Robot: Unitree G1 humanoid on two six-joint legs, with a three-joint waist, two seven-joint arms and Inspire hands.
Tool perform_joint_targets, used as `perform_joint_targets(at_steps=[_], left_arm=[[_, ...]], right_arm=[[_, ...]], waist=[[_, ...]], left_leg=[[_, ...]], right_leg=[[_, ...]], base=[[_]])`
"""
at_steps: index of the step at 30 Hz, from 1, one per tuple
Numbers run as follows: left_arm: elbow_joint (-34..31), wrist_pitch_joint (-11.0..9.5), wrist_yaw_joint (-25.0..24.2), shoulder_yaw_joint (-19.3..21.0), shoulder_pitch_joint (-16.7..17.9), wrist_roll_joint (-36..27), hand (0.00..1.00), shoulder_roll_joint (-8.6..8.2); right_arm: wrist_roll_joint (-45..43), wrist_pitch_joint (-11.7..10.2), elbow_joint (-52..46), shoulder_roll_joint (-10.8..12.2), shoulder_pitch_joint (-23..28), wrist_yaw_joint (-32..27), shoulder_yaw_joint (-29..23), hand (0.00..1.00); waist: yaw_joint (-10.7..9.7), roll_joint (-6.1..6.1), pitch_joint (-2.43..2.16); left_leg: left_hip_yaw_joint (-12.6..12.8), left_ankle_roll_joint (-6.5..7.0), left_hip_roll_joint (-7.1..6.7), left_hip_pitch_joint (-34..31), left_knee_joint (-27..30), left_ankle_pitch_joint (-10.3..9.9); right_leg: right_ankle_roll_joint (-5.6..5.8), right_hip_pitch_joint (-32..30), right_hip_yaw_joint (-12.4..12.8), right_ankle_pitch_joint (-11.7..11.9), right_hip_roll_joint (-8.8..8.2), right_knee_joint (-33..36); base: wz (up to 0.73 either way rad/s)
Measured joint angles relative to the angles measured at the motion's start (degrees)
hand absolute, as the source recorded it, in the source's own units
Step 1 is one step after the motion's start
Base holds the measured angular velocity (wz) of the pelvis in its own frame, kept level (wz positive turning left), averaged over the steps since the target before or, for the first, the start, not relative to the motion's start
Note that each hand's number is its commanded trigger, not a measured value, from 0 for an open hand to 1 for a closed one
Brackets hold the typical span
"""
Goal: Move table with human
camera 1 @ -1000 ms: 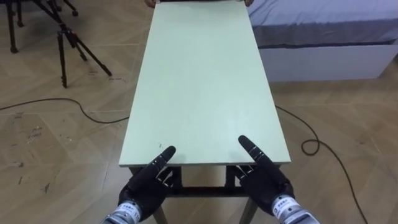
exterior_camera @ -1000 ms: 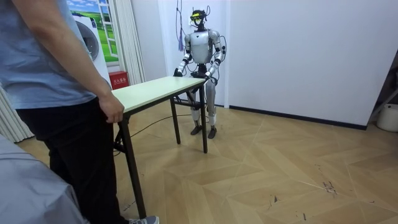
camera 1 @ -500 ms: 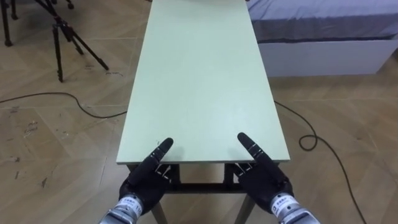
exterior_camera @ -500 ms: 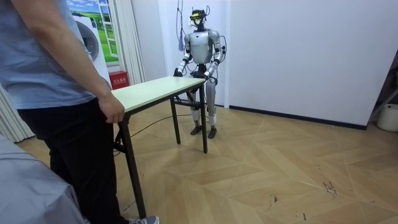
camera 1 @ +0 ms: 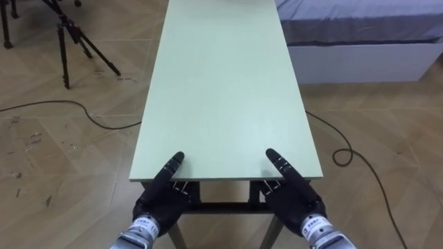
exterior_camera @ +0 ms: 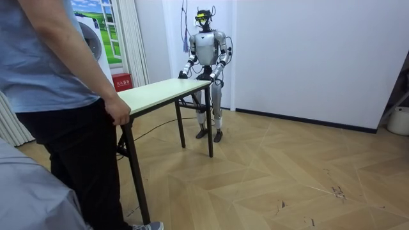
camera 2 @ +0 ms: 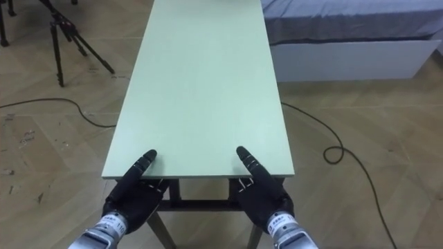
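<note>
A long pale-green table (camera 1: 221,83) with dark legs runs away from me across the wooden floor. I stand at its near short end. My left hand (camera 1: 158,200) grips the end near the left corner, with the thumb on top and the fingers under the board. My right hand (camera 1: 294,197) holds the same edge near the right corner in the same way. In the room view a person (exterior_camera: 51,96) in a blue shirt stands at the other end, one hand (exterior_camera: 118,112) curled over that edge of the table (exterior_camera: 160,92).
A black tripod (camera 1: 69,34) stands on the floor left of the table. A bed (camera 1: 360,34) with grey bedding lies to the right. Dark cables trail on both sides (camera 1: 69,114) (camera 1: 346,152). A white wall is close behind me.
The eye view has shifted a little along the table. My left thumb has slid slightly toward the left corner. The table and the person stand as before.
</note>
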Motion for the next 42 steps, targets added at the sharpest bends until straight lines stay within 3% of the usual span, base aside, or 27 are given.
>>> perform_joint_targets(at_steps=[6, 11, 23, 35, 42], left_arm=[[-0.6, -0.3, 0.3, -0.2, 0.2, 4.4, 1.00, -0.36], [-0.6, -1.5, 0.3, -0.4, 0.4, 6.2, 1.00, -0.91], [-0.6, -2.3, 0.3, -0.1, 0.6, 8.9, 1.00, -1.96], [-1.1, -2.3, 0.4, 0.0, 0.7, 11.7, 1.00, -2.33], [-6.4, -2.3, 0.4, 0.0, 2.3, 12.7, 1.00, -1.97]], right_arm=[[-1.2, -0.5, -0.1, 0.0, 0.1, -0.7, 0.2, 1.00], [-1.3, -0.6, -0.1, 0.0, 0.1, -0.9, 0.3, 1.00], [-3.1, -1.2, -0.1, 0.3, 0.1, -1.0, 0.2, 1.00], [-3.3, -1.6, -0.9, 0.1, 0.1, -1.0, 0.2, 1.00], [-2.2, -2.5, -6.5, 0.3, 3.0, -0.9, 0.3, 1.00]], waist=[[0.3, -0.47, 0.24], [0.5, -0.48, 0.25], [0.4, -0.43, 0.24], [0.6, 0.03, 0.21], [1.2, 0.71, 0.03]], left_leg=[[-0.2, -0.01, -0.04, -0.3, -0.1, 0.0], [0.0, -0.01, -0.01, -0.2, 0.0, 0.0], [-0.1, -0.02, 0.15, -0.2, -0.2, 0.0], [-0.1, -0.02, 0.20, -0.3, 0.1, 0.0], [0.0, -0.02, 0.19, -0.1, -0.1, 0.0]], right_leg=[[0.00, -0.1, -1.3, 0.0, 0.03, -0.1], [0.01, -0.1, -1.4, 0.0, 0.02, -0.2], [0.01, -0.2, -1.5, 0.0, 0.03, -0.1], [0.01, -0.1, -1.3, 0.0, 0.00, -0.1], [0.00, -0.1, -1.3, 0.0, -0.01, 0.0]], base=[[0.03], [0.00], [0.00], [0.00], [0.00]])
